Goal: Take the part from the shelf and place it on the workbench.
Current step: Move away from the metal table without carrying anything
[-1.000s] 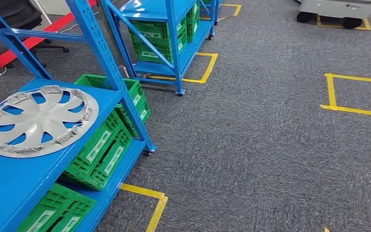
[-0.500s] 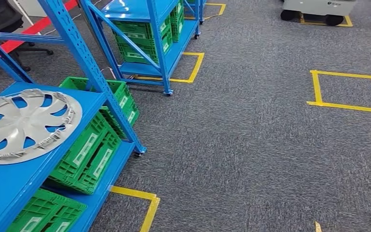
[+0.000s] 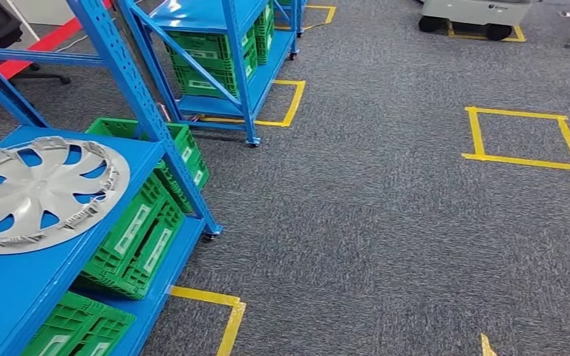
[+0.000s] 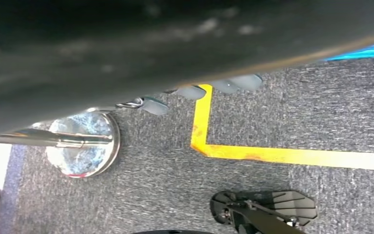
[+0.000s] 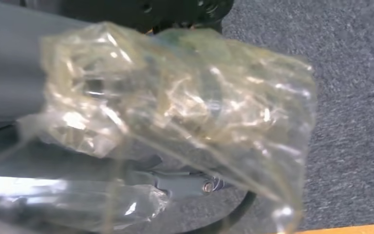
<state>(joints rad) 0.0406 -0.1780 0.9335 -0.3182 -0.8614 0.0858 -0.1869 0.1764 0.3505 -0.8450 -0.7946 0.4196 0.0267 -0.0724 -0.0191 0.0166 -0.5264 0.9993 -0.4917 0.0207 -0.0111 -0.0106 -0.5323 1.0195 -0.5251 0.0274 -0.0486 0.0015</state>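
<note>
Grey speckled carpet (image 3: 386, 237) covers the floor. Yellow tape marks it: a closed square outline (image 3: 523, 139) lies well out on the open carpet, an L-shaped corner (image 3: 226, 315) sits just beside the foot of the near blue shelf rack (image 3: 137, 104), and another corner (image 3: 286, 104) edges the second blue rack (image 3: 230, 44) farther back. Green plastic crates (image 3: 137, 237) fill the lower levels of both racks. A red strip (image 3: 33, 48) is strung above the floor behind the near rack, beside the base of a dark office chair (image 3: 0, 22). At the far edge of the carpet stands a pale wheeled cart (image 3: 475, 15) inside its own yellow outline.
</note>
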